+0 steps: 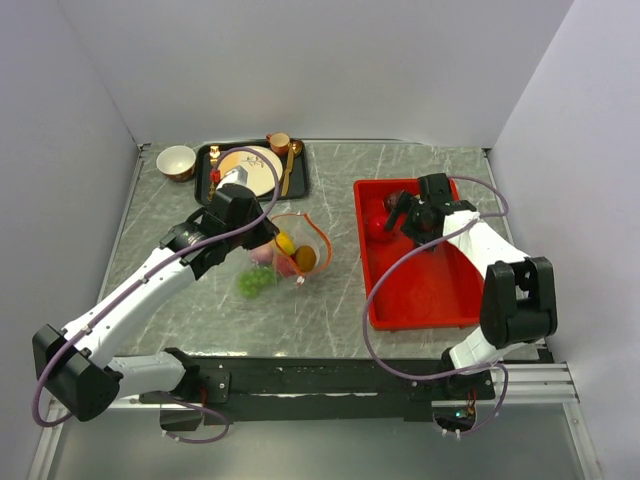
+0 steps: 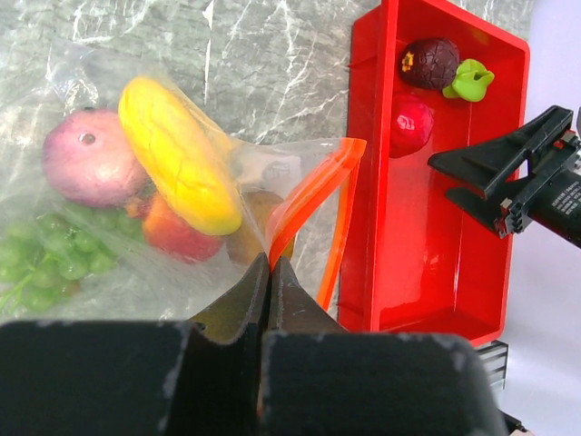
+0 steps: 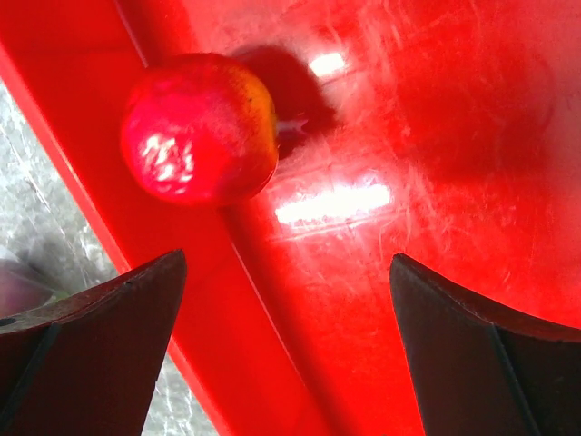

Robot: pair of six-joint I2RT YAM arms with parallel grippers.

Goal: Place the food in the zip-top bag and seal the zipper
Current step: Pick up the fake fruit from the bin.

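Jaws of the left gripper are pressed fully together on the mouth edge of the zip-top bag, right where the orange-red zipper runs down to the fingertips. They hold that edge up off the table, so the mouth gapes toward the red tray. Inside the bag lie the yellow oblong piece, a pink-purple piece, the green grape bunch and a red round piece; a brownish one behind the plastic is hard to make out. The right gripper stands spread wide above the tray's far left part, holding and touching nothing. A red round fruit sits just ahead of one finger, beside the tray wall nearer the bag. At the tray's far end the dark purple piece and a green piece touch each other. Only a narrow strip of bare table separates the bag's mouth from that tray wall. The near half of the tray floor is bare, and open table lies in front of the bag.
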